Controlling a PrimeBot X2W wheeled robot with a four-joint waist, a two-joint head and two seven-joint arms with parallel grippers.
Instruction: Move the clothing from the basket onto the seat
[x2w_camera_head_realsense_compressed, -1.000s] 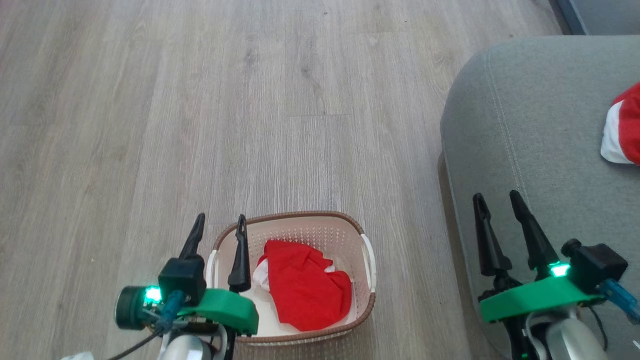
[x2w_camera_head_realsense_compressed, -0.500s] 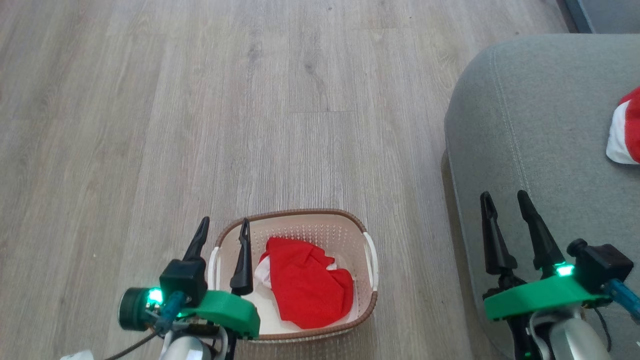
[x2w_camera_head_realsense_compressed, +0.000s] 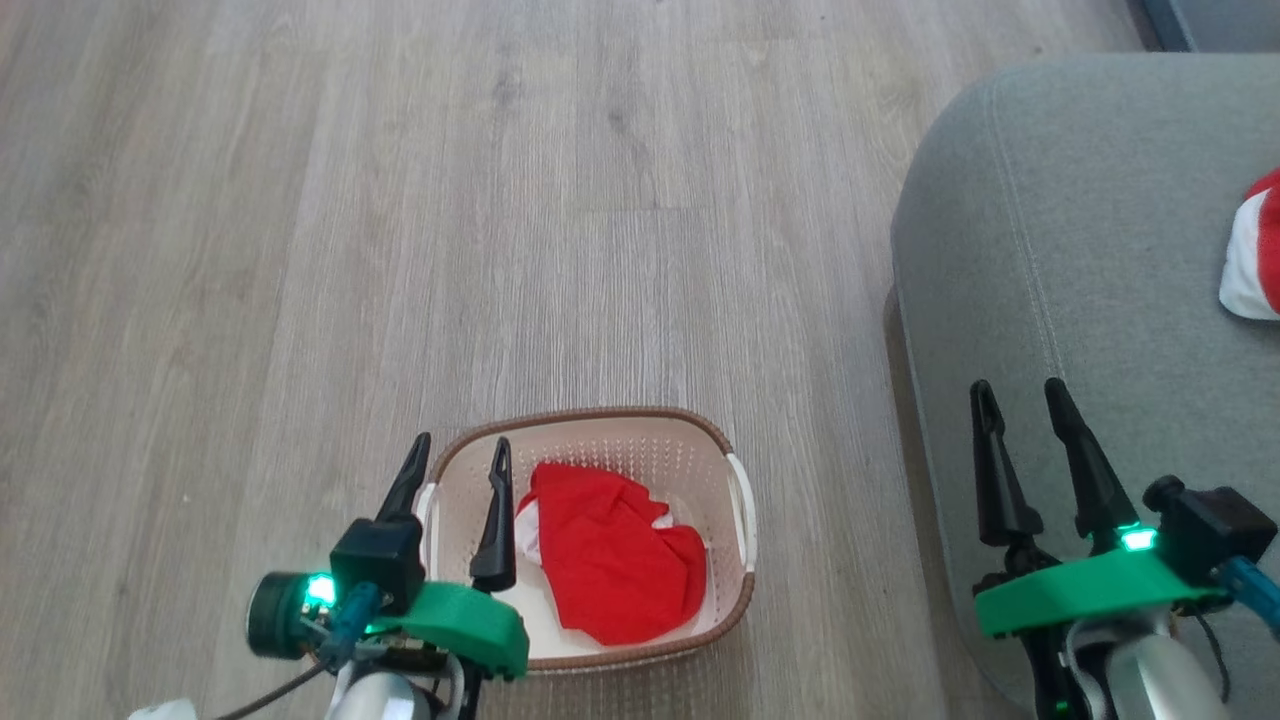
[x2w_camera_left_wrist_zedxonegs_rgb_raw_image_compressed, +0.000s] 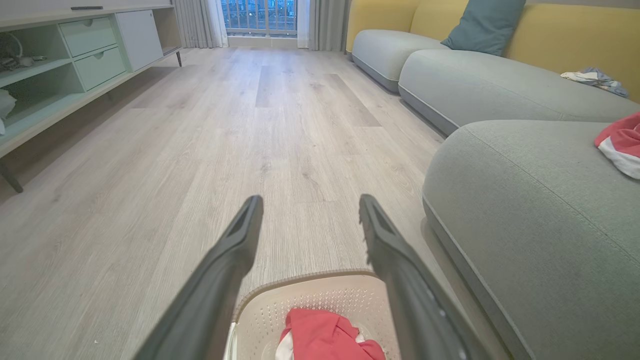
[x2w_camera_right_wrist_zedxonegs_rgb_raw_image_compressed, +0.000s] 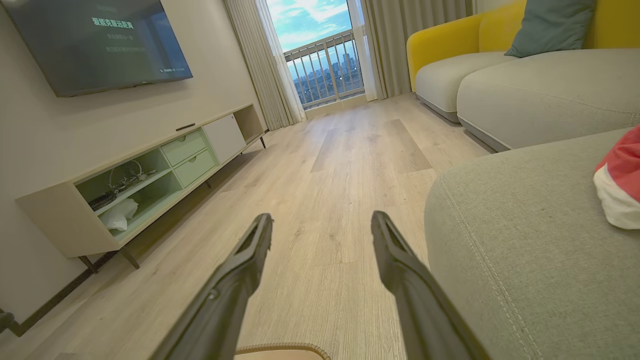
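A cream basket (x2w_camera_head_realsense_compressed: 715, 445) with a brown rim stands on the wood floor, and a crumpled piece of red clothing (x2w_camera_head_realsense_compressed: 610, 555) lies inside it. My left gripper (x2w_camera_head_realsense_compressed: 460, 448) hangs open above the basket's left rim with nothing between its fingers. In the left wrist view the basket (x2w_camera_left_wrist_zedxonegs_rgb_raw_image_compressed: 320, 295) and the clothing (x2w_camera_left_wrist_zedxonegs_rgb_raw_image_compressed: 325, 337) sit low between the open left gripper (x2w_camera_left_wrist_zedxonegs_rgb_raw_image_compressed: 310, 200). The grey-green seat (x2w_camera_head_realsense_compressed: 1080, 230) fills the right side, and another red and white garment (x2w_camera_head_realsense_compressed: 1255, 250) lies on it. My right gripper (x2w_camera_head_realsense_compressed: 1020, 392) is open and empty over the seat's near-left edge.
Bare wood floor (x2w_camera_head_realsense_compressed: 400, 200) stretches ahead and to the left of the basket. The wrist views show a low TV cabinet (x2w_camera_right_wrist_zedxonegs_rgb_raw_image_compressed: 150, 170) along the left wall, more sofa cushions (x2w_camera_left_wrist_zedxonegs_rgb_raw_image_compressed: 450, 80) with a blue pillow (x2w_camera_left_wrist_zedxonegs_rgb_raw_image_compressed: 480, 25), and a balcony door at the far end.
The head camera has shifted, so the basket and seat sit slightly higher and further right in view. Both grippers stay open and empty; the red clothing has not moved in the basket.
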